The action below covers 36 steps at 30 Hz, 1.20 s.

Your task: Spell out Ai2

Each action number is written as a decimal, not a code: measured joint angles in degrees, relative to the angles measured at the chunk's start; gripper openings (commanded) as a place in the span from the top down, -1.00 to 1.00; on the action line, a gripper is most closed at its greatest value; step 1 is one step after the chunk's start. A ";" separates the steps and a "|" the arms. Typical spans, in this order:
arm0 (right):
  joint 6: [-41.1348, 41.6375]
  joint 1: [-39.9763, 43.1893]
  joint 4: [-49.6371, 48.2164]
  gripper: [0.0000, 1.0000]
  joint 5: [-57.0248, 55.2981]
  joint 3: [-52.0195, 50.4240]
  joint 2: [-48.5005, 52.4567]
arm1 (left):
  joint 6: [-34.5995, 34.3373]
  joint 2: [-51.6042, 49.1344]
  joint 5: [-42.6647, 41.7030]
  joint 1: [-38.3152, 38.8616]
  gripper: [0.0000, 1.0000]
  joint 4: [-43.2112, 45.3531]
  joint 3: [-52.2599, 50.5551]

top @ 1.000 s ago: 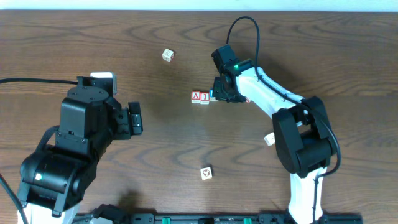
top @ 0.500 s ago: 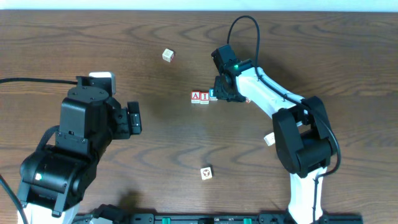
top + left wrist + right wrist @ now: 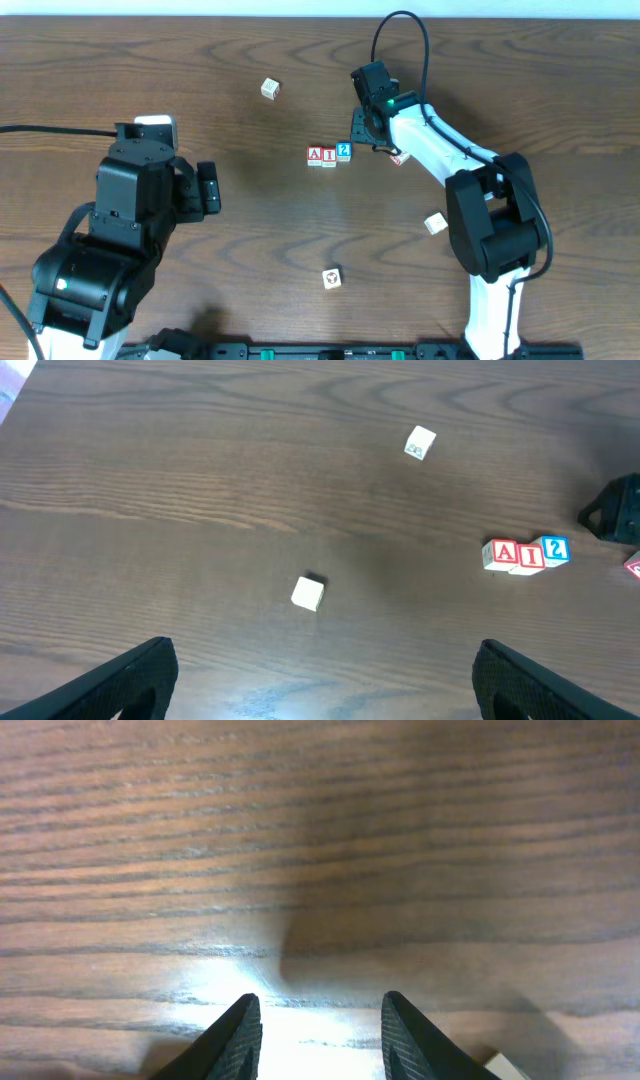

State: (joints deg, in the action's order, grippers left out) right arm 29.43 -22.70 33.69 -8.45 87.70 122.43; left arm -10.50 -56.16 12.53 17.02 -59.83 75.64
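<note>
Three small cubes stand in a row mid-table: the red-framed A (image 3: 315,155), the red-framed I (image 3: 329,155) and the blue 2 (image 3: 344,151), touching side by side. The left wrist view shows the same row at the right: A (image 3: 502,554), I (image 3: 527,556), 2 (image 3: 556,550). My right gripper (image 3: 366,128) hovers just behind and to the right of the 2, clear of it. Its fingers (image 3: 240,1035) stand apart over bare wood, and that gripper (image 3: 322,1025) is open with nothing in it. My left gripper (image 3: 208,188) is wide open, well left of the row.
Loose cubes lie around: a pale one (image 3: 270,89) at the back, one with a dark picture (image 3: 332,278) near the front, a pale one (image 3: 434,223) by the right arm, and a red-marked one (image 3: 399,157) under the right arm. The table's far edge (image 3: 320,18) runs along the top.
My right gripper has opened, let go of the 2 cube and drawn back to the upper right. The 2 now stands uncovered beside the I. The left gripper shifted slightly left.
</note>
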 measured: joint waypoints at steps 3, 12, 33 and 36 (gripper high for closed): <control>-0.35 0.02 -0.68 0.20 0.85 0.00 0.00 | 0.02 0.00 0.07 0.00 -0.91 0.00 0.00; -0.87 -0.13 -4.92 0.18 4.83 0.00 0.00 | 0.00 0.00 0.15 0.00 -0.91 0.00 0.00; -2.95 -2.80 -6.01 0.20 3.48 0.00 0.00 | 0.02 0.00 0.17 0.00 -0.91 -0.02 0.00; -2.95 -2.84 -5.95 0.21 3.45 0.00 0.11 | 0.00 0.00 0.17 0.00 -0.91 -0.02 0.00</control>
State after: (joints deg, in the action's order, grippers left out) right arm 26.48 -25.54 27.75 -4.99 87.70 122.54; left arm -10.50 -56.16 12.71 17.02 -59.86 75.64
